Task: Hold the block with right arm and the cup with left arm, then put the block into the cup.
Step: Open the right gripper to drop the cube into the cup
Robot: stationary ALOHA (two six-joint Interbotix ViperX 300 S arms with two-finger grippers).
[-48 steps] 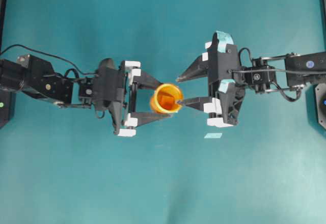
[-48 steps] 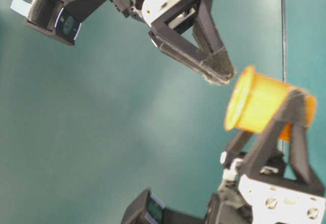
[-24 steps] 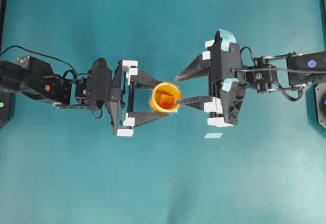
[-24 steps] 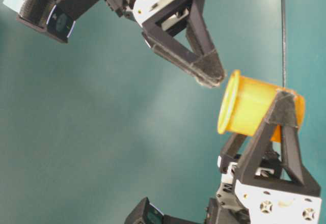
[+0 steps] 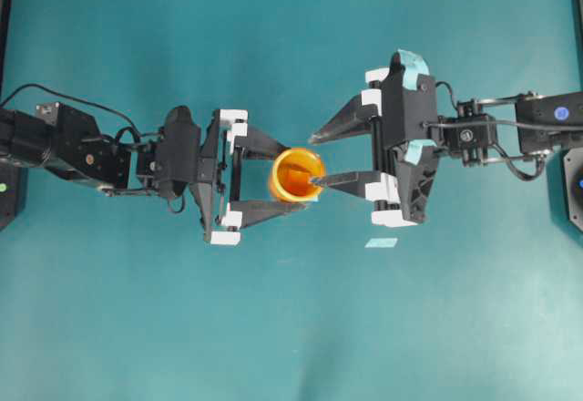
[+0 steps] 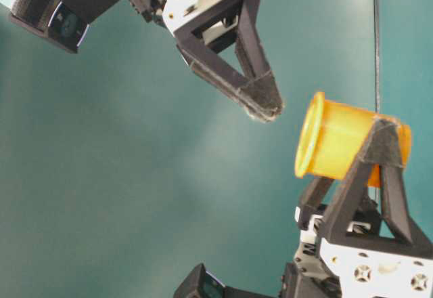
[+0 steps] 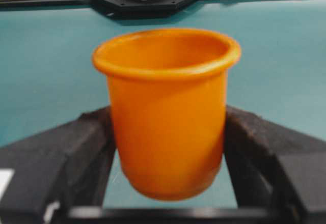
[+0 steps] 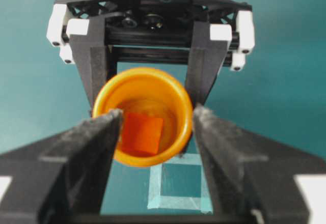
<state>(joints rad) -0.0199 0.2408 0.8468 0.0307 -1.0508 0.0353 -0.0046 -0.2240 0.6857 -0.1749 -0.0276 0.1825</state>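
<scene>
Item 1, the cup (image 5: 295, 174): orange, yellow-rimmed, seen at the centre of the overhead frame, mouth up. It is clamped at its sides by the jaws of the left gripper (image 5: 273, 178) and is lifted off the counter (image 5: 291, 328), as shown at the right of the table-level view.

Item 2, the block (image 8: 141, 133): a small orange cube, seen lying inside the cup at the middle of the right wrist frame. It is gripped by nothing.

Item 3, the right gripper (image 5: 317, 159): taped in pale blue, entering from the right of the overhead frame. Its jaws are spread wide and empty, one tip placed over the cup's rim, the other well above it in the frame.

Item 4, a pale blue tape strip (image 5: 382, 242): noted on the counter, lower right of centre.

Step in hand: the drop is judged completed, the block being already housed.

Next move: a clear withdrawal of the right gripper is called for, without the rim being knocked.
</scene>
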